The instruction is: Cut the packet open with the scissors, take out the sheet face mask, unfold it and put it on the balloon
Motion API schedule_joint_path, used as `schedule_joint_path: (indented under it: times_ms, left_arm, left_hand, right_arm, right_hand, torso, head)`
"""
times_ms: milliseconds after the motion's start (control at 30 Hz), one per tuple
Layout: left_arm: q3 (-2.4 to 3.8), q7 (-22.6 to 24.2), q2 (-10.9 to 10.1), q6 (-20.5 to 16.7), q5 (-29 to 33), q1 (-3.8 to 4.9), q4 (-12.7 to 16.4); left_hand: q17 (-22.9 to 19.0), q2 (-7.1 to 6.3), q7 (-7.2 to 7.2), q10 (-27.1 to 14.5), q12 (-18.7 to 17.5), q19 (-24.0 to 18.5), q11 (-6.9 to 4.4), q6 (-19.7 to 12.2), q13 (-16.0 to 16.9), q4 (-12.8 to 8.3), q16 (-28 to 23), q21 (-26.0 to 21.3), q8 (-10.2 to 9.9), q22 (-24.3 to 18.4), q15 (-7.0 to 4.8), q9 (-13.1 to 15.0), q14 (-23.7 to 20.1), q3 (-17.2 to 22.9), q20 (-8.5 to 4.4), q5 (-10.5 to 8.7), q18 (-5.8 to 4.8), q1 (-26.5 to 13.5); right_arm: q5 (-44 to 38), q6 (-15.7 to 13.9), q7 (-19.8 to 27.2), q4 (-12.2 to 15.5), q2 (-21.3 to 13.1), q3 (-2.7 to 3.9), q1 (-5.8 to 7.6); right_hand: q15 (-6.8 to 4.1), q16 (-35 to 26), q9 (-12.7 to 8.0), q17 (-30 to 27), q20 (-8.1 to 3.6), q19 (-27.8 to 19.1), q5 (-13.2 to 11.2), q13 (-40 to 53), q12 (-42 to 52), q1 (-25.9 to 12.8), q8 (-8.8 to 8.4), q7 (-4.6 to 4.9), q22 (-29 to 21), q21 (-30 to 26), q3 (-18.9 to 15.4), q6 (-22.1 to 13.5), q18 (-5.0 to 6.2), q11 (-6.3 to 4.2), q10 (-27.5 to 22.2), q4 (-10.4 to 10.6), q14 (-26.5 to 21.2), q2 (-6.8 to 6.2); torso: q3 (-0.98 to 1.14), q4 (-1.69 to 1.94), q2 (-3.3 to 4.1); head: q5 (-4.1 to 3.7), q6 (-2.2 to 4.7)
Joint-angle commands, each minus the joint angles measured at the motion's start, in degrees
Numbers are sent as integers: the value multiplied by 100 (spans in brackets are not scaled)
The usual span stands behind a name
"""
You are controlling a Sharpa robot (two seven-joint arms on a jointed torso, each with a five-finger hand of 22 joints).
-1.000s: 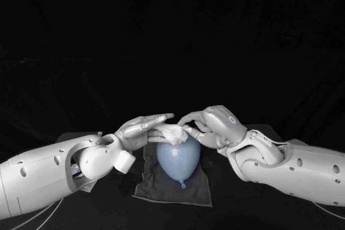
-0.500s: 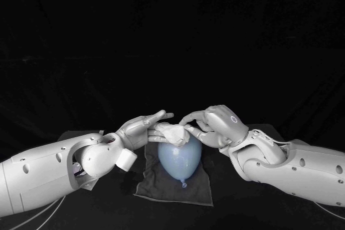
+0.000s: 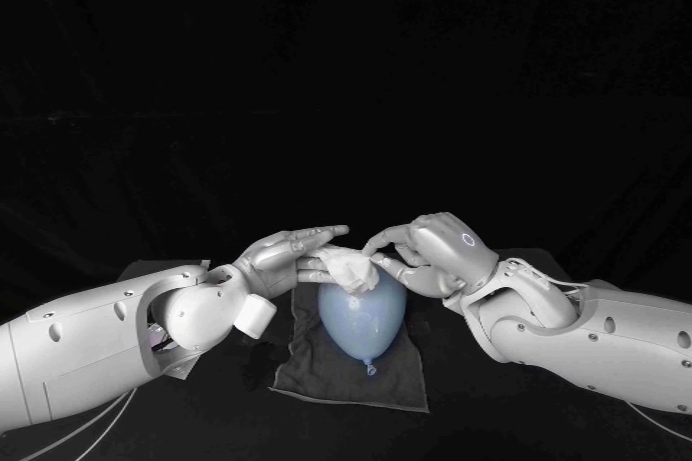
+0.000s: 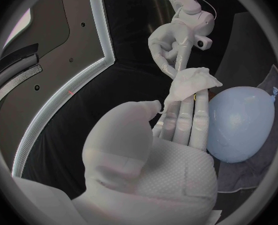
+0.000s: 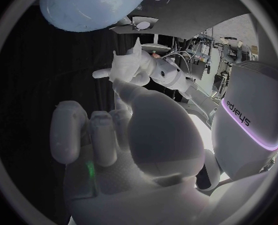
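Sheet mask [image 3: 348, 267]: white, out of its packet, not spread out; it is a crumpled, folded wad with creased edges, held up in the air, clear of the balloon [image 3: 361, 316], between the two hands.

Balloon: pale blue, inflated, smooth and egg-shaped; it lies lengthwise on a dark cloth [image 3: 346, 381], wide end far, knot [image 3: 369, 367] at the near end; the mask only hides the far tip from the head camera, all of the skin bare.

Cloth: dark grey, rectangular, wrinkled, laid flat on the black surface [image 3: 245, 411] under the balloon.

Left hand [image 3: 274, 261]: reaches in from the left, at the balloon's far left side; fingers stretched out nearly straight towards the right. The left wrist view shows the fingers [image 4: 190, 116] extended side by side with the mask [image 4: 190, 84] bunched at their tips and the thumb tip touching its lower fold; the hand is grasping the sheet mask there.

Right hand [image 3: 433, 249]: comes in from the right, above the balloon's far right side; fingers curled inward and downward, their tips meeting the right edge of the wad. In the left wrist view the right hand [image 4: 173, 40] stands beyond the mask with one fingertip down on its upper edge; whether it actually grips the material cannot be told.

The two hands sit close, apart from each other, joined only by the mask.
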Motion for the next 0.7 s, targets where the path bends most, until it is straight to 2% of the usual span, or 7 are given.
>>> schedule_joint_path:
  times_ms: [33,100,167,367,533,600,700]
  left_arm:
    - [5,-2,12,-196,132,8,4]
    - [5,-24,14,-329,133,8,-7]
    - [4,-39,18,-434,134,8,-21]
    - [3,-96,35,-671,132,8,-46]
    - [2,-119,41,-779,130,8,-55]
    - [2,-125,40,-821,130,8,-58]
    - [2,-131,39,-862,130,8,-64]
  left_hand:
    - [20,-213,537,144,-22,102,-21,209,-6,-283,-48,-17,88,14,-24,60,105,367,-46,13,50,205]
    - [29,-268,524,239,-5,149,-37,445,-2,-406,-56,4,177,25,-47,129,158,506,-81,17,50,274]
    - [55,-406,492,448,26,259,-84,800,-1,-638,-61,78,331,60,-99,235,300,708,-154,16,43,341]
    - [99,-484,430,760,11,366,-160,1193,-11,-956,-93,231,542,135,-179,359,539,950,-263,14,28,368]
    - [105,-457,411,854,-11,354,-179,1315,-12,-990,-135,276,616,160,-189,397,582,1017,-276,13,20,315]
    - [110,-383,405,902,-43,321,-181,1367,-15,-927,-174,287,658,166,-184,413,606,1112,-267,15,15,206]
    - [131,-336,397,956,-105,302,-185,1352,-12,-862,-231,290,686,160,-189,409,655,1434,-253,11,31,-28]
  right_arm:
    - [-99,166,-14,5,3,4,5]
    - [-97,160,5,10,4,4,6]
    - [-94,154,24,16,5,4,6]
    - [-88,134,58,33,7,4,6]
    - [-87,125,60,41,1,4,6]
    - [-86,122,58,48,-4,4,6]
    - [-84,125,59,64,-13,4,6]
  right_hand:
    - [-58,40,148,1509,-46,81,17,1237,37,-75,36,1,1148,33,33,42,-110,-17,406,4,599,0]
    - [-58,40,148,1509,-46,81,17,1237,37,-75,36,1,1148,33,33,42,-110,-17,406,4,599,0]
    - [-58,40,148,1509,-46,81,17,1237,37,-75,36,1,1148,33,33,42,-110,-17,406,4,599,0]
    - [-58,40,148,1509,-46,81,17,1237,37,-75,36,1,1148,33,33,42,-110,-17,406,4,599,0]
    - [-58,40,161,1509,-47,86,17,1242,43,-83,49,0,1152,50,39,36,-113,-18,409,1,599,-4]
    - [-58,40,161,1509,-47,86,17,1242,43,-83,49,0,1152,50,39,36,-113,-18,409,1,599,-4]
    - [-59,40,170,1509,-48,89,17,1244,45,-87,59,-1,1155,59,44,32,-115,-19,411,-2,599,-7]
  torso:
    - [2,0,1]
    - [2,0,1]
    - [1,0,1]
    - [-3,2,2]
    - [-2,3,2]
    - [-1,3,3]
    - [0,3,3]
  head:
    - [5,-3]
    - [8,1]
    - [14,0]
    - [12,-7]
    - [20,-8]
    - [20,-8]
    - [15,-15]
